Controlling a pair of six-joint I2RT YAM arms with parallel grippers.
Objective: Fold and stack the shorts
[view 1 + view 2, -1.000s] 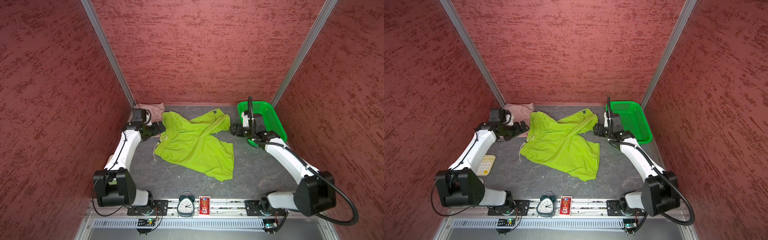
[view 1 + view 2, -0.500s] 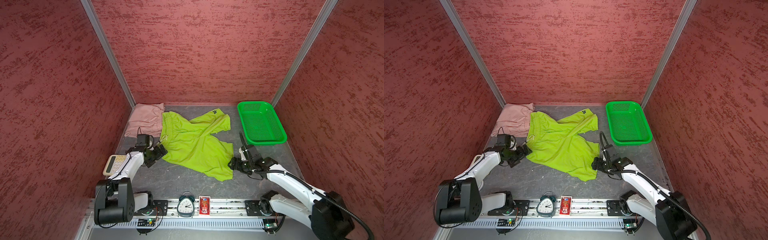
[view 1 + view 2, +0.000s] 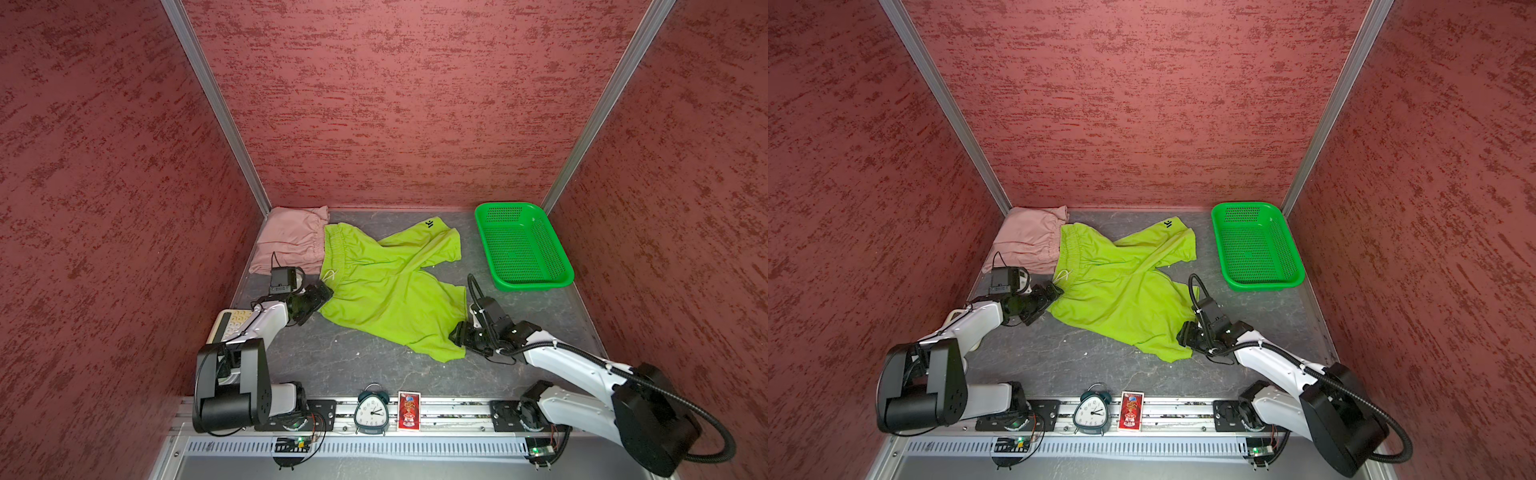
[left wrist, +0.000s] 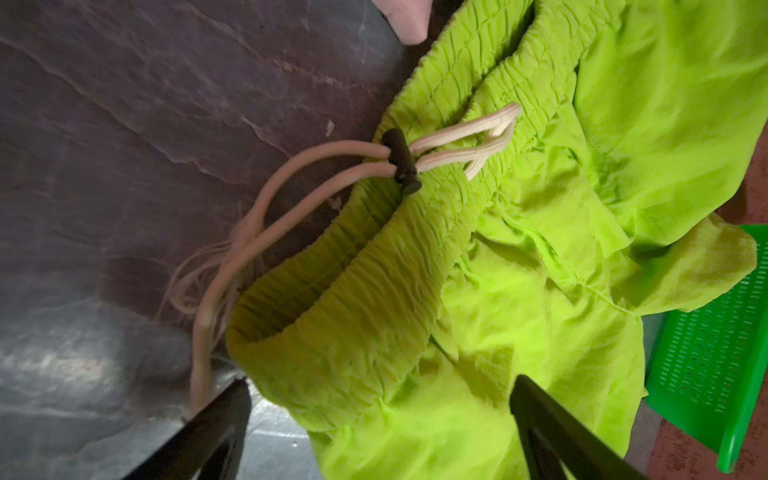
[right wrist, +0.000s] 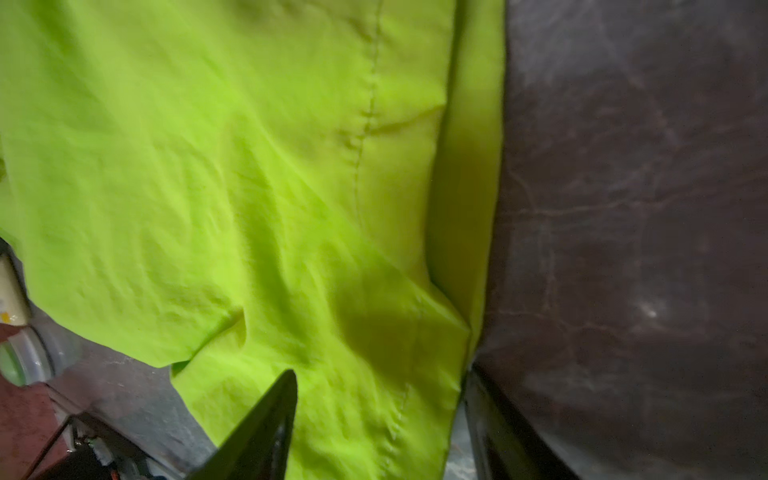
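Shorts [image 3: 390, 291], thin crinkled lime fabric; left gripper [image 4: 380, 384] gapes astride gathered waistband [image 4: 374, 291]; right gripper [image 5: 382, 374], half-spread, straddles hem [image 5: 461, 291]

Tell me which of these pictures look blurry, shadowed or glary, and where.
Left wrist view: lime green shorts crisp around the waistband, drawstring smeared at its frayed end, pale glare on the table. Right wrist view: soft all over, with a dark shadow across the fabric. Both top views: sharp and evenly lit, corner posts splaying outward.
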